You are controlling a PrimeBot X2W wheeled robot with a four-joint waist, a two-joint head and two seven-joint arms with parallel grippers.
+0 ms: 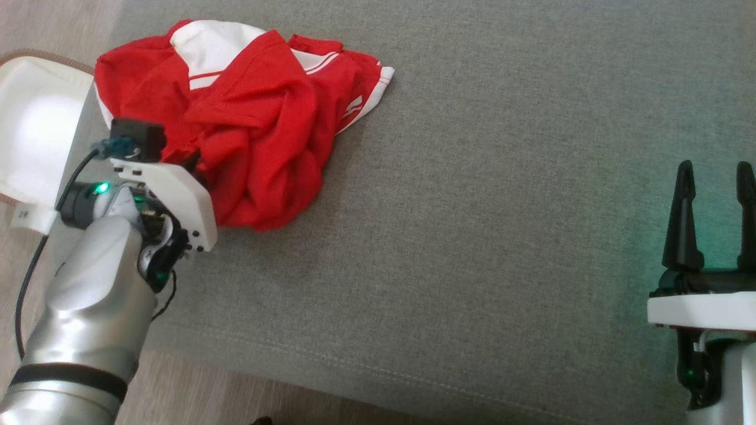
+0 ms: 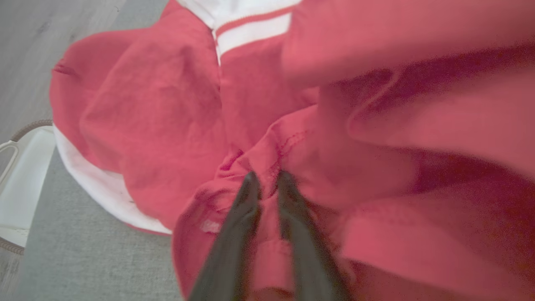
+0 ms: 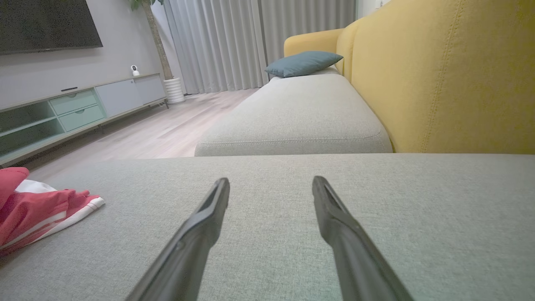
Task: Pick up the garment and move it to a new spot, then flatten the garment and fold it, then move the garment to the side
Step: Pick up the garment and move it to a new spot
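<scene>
Head view: a crumpled red and white garment (image 1: 254, 118) lies at the far left of a grey sofa seat (image 1: 472, 248). My left gripper (image 1: 192, 162) reaches into its near edge, with the fingertips buried in the cloth. My right gripper (image 1: 714, 177) hovers low on the right, well apart from the garment, spread wide and empty.

Left wrist view: the left gripper (image 2: 268, 179) has its two dark fingers (image 2: 234, 234) almost together, pinching a stitched red fold of the garment (image 2: 159, 117) between their tips.

Right wrist view: the right gripper (image 3: 271, 188) stands open over bare grey seat (image 3: 418, 217). The garment (image 3: 37, 209) lies at the far left edge.
</scene>
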